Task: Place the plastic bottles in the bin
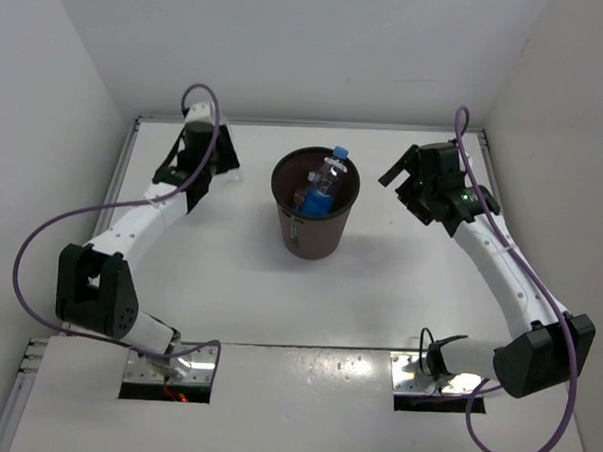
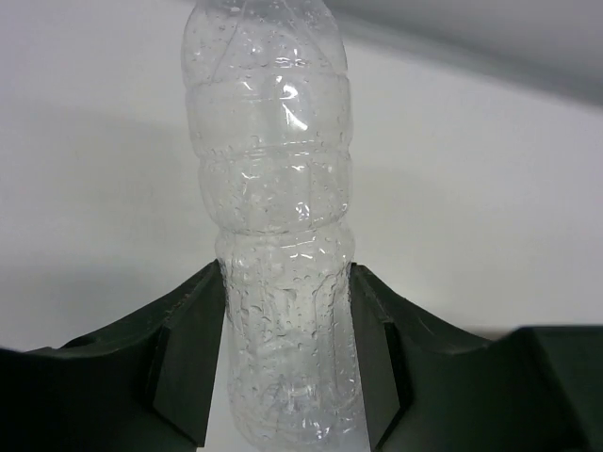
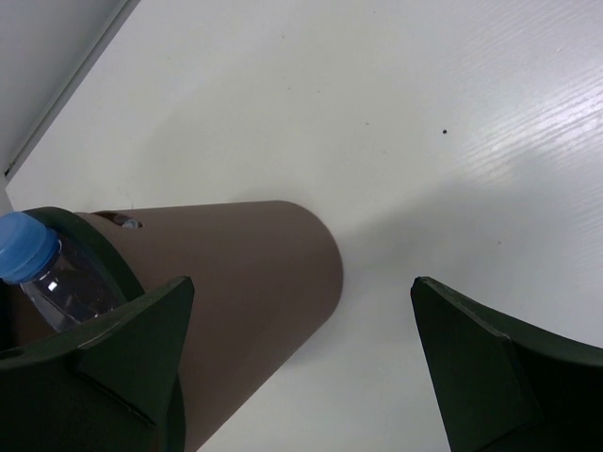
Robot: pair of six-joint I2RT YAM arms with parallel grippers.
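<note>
The left pincer (image 2: 287,315) is clamping a plain clear plastic bottle (image 2: 273,179), left of the dark brown round plastic bin (image 1: 312,236). The right pincer (image 3: 301,315) is hovering, jaws apart, beside that bin.

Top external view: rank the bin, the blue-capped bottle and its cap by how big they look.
1. bin, clearly largest.
2. blue-capped bottle, leaning inside the bin, lower part hidden.
3. cap, smallest.
No near ties.

arms (image 1: 131,224): white links, black joints (image 1: 96,292) | cables (image 1: 16,269): purple | right hand (image 3: 301,282): dark green wedge fingers (image 3: 113,367)
</note>
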